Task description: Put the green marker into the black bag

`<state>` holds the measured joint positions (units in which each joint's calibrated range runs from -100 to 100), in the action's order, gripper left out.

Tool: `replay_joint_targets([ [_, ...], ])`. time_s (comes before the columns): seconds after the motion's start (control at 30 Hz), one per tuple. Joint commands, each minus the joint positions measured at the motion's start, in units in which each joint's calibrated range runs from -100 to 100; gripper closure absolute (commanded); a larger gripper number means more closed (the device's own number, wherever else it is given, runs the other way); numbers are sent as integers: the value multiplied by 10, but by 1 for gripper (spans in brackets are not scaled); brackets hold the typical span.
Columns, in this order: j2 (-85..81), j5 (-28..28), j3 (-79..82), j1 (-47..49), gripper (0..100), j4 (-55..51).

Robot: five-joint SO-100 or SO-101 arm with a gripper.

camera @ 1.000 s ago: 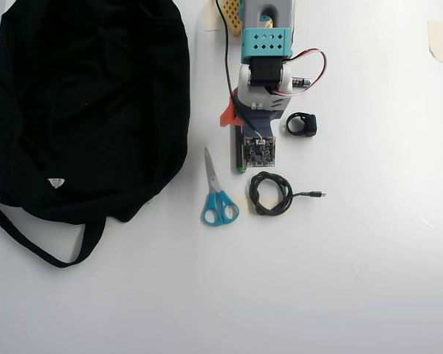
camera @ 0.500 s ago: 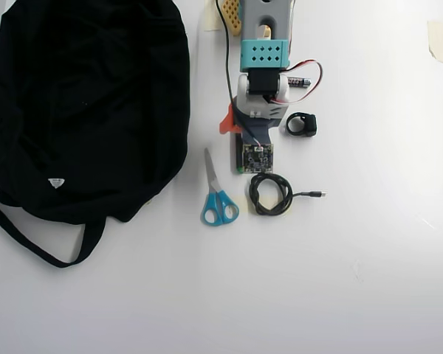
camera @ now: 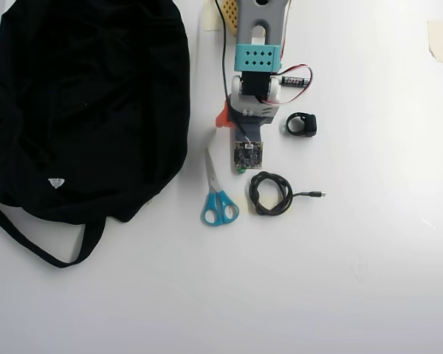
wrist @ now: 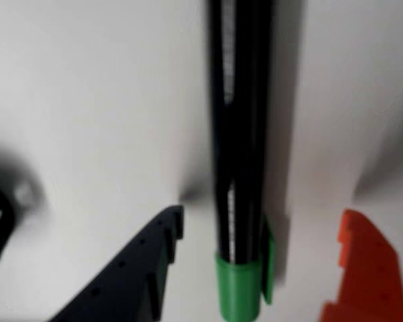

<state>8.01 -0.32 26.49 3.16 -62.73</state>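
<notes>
An end effector (wrist: 258, 265) hangs part open over the green marker (wrist: 240, 168) on a white counter (wrist: 94, 100), its dark finger to one side of the pen and its orange finger to the other in the wrist view, neither touching. The marker lies straight between them, green cap nearest the camera. From overhead the arm hides nearly all of the pen; the black bag (camera: 88, 103) sits well off to the end effector's side, beyond the blue-handled scissors (camera: 218, 195). A clean pick likely means dropping lower, keeping the barrel centred, then closing squarely across it so the slim, round pen cannot roll out.
</notes>
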Motion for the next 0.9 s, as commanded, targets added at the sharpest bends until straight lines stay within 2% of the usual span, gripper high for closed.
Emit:
replay_joint_targets([
  [0.0,-2,-2,0,-4,71,5],
  [0.7,37,-2,-3,-5,71,22],
  [0.87,37,-2,-3,-4,79,22],
])
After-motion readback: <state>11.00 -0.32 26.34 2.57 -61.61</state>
